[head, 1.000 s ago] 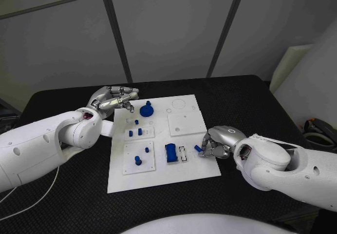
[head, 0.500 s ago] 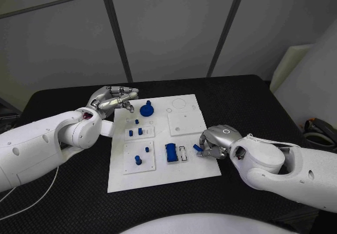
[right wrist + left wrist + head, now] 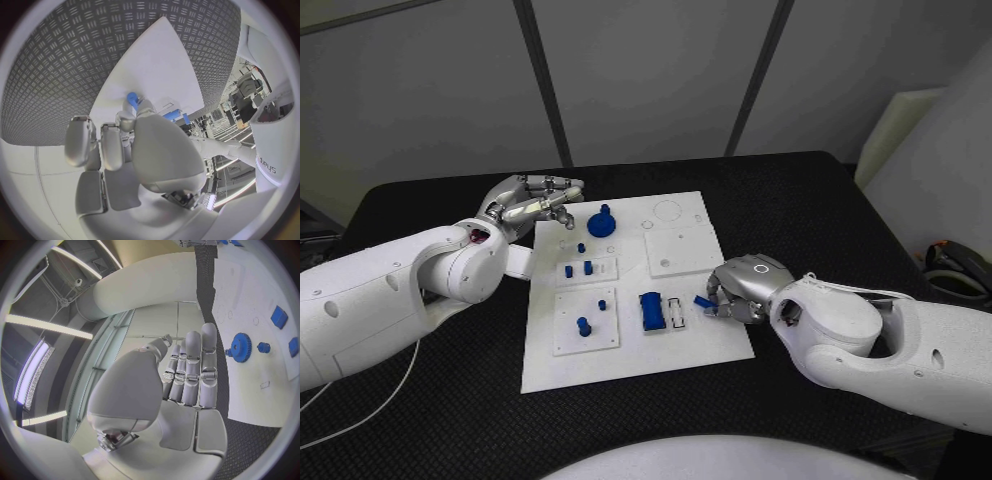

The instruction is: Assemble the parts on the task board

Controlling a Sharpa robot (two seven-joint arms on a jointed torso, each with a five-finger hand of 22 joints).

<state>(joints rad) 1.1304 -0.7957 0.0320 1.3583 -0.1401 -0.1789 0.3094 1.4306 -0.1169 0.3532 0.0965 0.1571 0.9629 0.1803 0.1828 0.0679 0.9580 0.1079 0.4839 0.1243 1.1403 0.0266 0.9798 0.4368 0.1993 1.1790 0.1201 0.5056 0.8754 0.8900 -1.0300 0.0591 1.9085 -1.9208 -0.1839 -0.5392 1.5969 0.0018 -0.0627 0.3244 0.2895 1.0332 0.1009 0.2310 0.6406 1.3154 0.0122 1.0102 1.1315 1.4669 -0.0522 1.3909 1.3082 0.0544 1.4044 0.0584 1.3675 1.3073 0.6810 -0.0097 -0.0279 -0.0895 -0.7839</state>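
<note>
The white task board [image 3: 689,345] lies mid-table with several blue parts on it: a round gear [image 3: 600,224], a rectangular block [image 3: 651,311] and small pegs [image 3: 583,326]. My right hand [image 3: 740,290] hangs over the board's right edge and pinches a small blue part [image 3: 707,301] at its fingertips; the same part [image 3: 132,99] shows in the right wrist view. Beside that part is an empty white slot [image 3: 678,313]. My left hand [image 3: 531,203] hovers at the board's far left corner with fingers curled and nothing in it. The gear [image 3: 239,347] appears in the left wrist view.
Square white inset plates sit on the board: one at the far right [image 3: 682,250], two on the left [image 3: 584,322]. Black textured table [image 3: 805,200] surrounds the board. A white foam slab [image 3: 899,130] leans at the far right.
My right hand has stayed nearly in place over the board's right edge with the small blue part. The left hand has stayed in place.
</note>
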